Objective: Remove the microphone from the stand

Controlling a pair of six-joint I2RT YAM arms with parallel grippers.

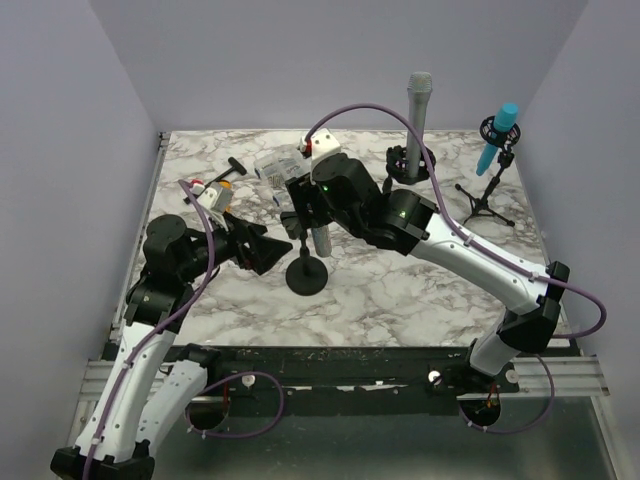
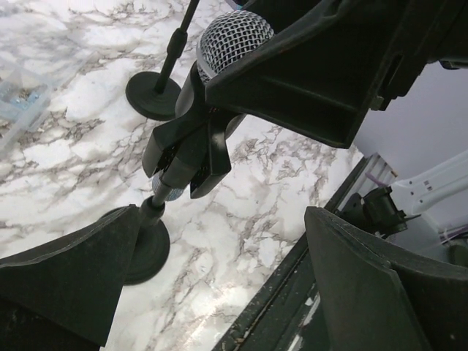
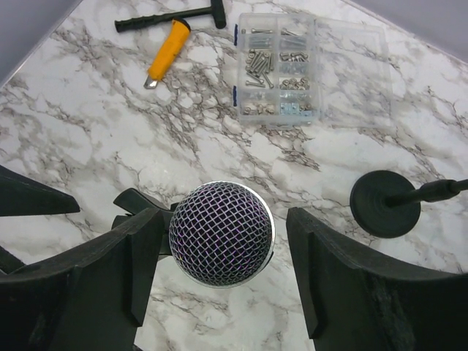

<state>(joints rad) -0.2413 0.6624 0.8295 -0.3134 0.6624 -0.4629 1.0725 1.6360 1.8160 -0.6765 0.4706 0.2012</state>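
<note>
- Right gripper (image 3: 225,223): jaws apart, the microphone (image 3: 221,235) head between them.
- Left gripper (image 2: 219,216): jaws wide apart, the stand (image 2: 148,248) base just beside one finger.

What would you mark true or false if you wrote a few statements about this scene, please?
1. The microphone sits in the clip of its stand. True.
2. The right gripper straddles the microphone's head. True.
3. The left gripper is shut on the stand. False: it is open, with its fingers wide apart.
4. The orange-handled tool lies inside the screw box. False: it lies on the table beside the box.
</note>
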